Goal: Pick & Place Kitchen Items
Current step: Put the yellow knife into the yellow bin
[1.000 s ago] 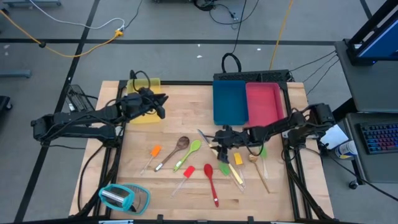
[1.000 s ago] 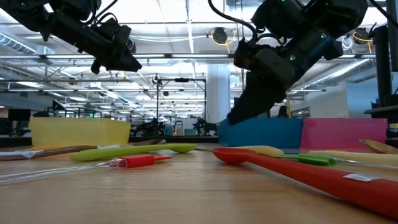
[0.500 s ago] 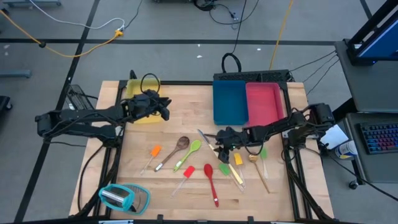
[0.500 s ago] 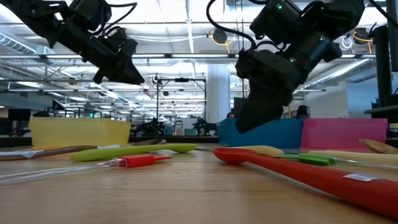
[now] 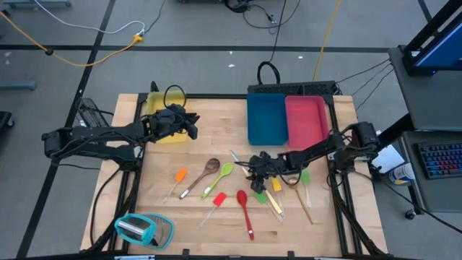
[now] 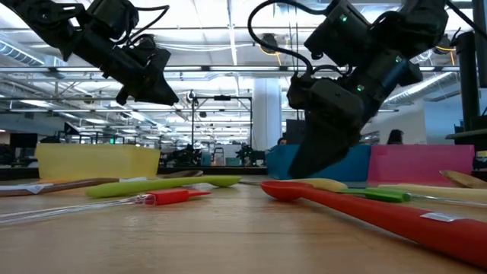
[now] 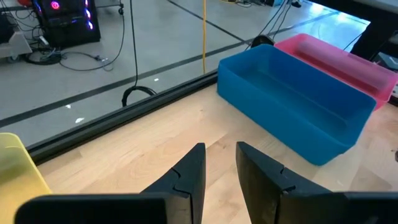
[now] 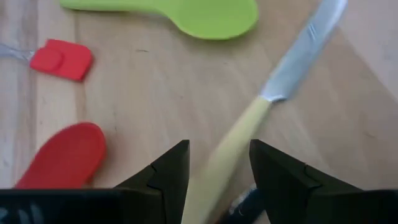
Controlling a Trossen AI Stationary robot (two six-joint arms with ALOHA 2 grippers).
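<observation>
The knife [image 8: 264, 127], cream handle and silver blade, lies flat on the worktop [image 5: 209, 115] among the cluster of kitchen items right of centre, short of the blue tray [image 5: 266, 119] and pink tray [image 5: 306, 119] at the far edge. The right gripper [image 5: 257, 167] now sits low over this cluster. Its fingers [image 8: 165, 171] are parted and straddle the knife handle without clamping it. Over the last second the gripper has dropped and shifted slightly toward the worktop's centre; in the low view it has sunk close to the surface. Judgement: this is the approach phase of a pick, with the closing step pending.

The green spoon [image 5: 223, 173], red spoon [image 5: 244, 206] and red spatula [image 5: 216, 203] lie near the knife, untouched.

The left gripper [image 5: 193, 123] hangs above the worktop beside the yellow tray [image 5: 164, 136] at the far left. It has advanced a little toward the centre. Its fingers [image 7: 189, 177] stand slightly apart, holding nothing.
</observation>
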